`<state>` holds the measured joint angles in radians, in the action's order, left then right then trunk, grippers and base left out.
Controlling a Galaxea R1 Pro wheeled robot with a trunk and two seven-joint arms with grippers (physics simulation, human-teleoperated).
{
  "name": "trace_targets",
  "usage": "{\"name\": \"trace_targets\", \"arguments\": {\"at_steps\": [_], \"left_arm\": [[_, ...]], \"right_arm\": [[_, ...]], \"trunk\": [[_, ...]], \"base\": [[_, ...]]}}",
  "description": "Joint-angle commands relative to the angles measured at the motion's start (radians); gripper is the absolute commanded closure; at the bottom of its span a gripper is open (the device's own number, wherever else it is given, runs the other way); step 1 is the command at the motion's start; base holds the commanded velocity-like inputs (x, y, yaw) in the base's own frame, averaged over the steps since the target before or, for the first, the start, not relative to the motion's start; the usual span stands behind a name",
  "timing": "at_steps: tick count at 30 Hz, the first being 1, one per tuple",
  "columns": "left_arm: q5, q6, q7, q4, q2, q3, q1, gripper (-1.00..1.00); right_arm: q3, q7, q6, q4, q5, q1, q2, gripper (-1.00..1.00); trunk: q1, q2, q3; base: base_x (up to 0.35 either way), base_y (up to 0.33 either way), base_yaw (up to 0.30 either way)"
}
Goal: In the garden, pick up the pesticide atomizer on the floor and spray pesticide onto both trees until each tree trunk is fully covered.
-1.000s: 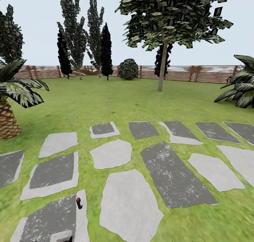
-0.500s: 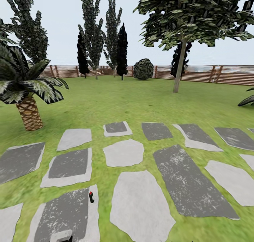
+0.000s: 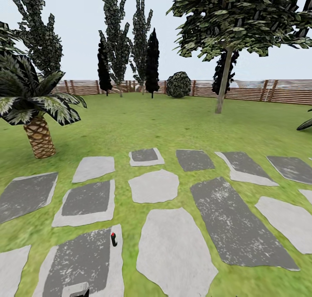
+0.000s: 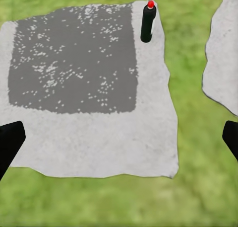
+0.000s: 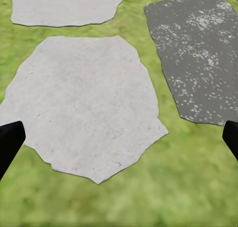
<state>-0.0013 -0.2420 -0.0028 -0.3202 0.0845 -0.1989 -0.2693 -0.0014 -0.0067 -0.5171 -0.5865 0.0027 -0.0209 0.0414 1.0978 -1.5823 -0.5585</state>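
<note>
The pesticide atomizer [image 3: 114,239] stands upright with its red tip up on the right edge of a dark-centred stepping stone [image 3: 78,262], low and left in the head view. In the left wrist view the atomizer [image 4: 148,22] stands ahead of my left gripper [image 4: 119,142], well apart from it; the gripper is open with nothing between its black fingertips [image 4: 10,143]. My right gripper [image 5: 119,142] is open too, hanging over a pale stone [image 5: 79,103]. One tree with a bare grey-brown trunk [image 3: 224,82] rises far across the lawn at the right.
Several flat grey stepping stones lie in the grass [image 3: 143,124]. A short palm [image 3: 39,137] stands at the left. Dark conifers [image 3: 152,63] and a round shrub [image 3: 178,85] line the brown slatted fence [image 3: 260,91] at the back.
The whole head view has swung to the left, so the palm, stones and tree now sit further right in the picture. The atomizer stands on the same stone as before.
</note>
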Motion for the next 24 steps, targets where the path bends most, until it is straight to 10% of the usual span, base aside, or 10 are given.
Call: {"name": "trace_targets", "arguments": {"at_steps": [1,24], "left_arm": [[0.000,-0.003,0.000,0.001,0.000,-0.002,-0.001,-1.00],[0.000,-0.003,0.000,0.001,0.000,-0.005,-0.001,-1.00]], "right_arm": [[0.000,-0.001,-0.003,0.001,0.000,-0.001,0.000,-1.00],[-0.001,-0.001,-0.003,0.000,0.000,-0.001,0.000,-1.00]], "trunk": [[0.004,-0.008,-0.004],[0.092,-0.169,-0.073]], "base": [[0.000,0.000,0.000],[0.000,0.000,0.034]]}}
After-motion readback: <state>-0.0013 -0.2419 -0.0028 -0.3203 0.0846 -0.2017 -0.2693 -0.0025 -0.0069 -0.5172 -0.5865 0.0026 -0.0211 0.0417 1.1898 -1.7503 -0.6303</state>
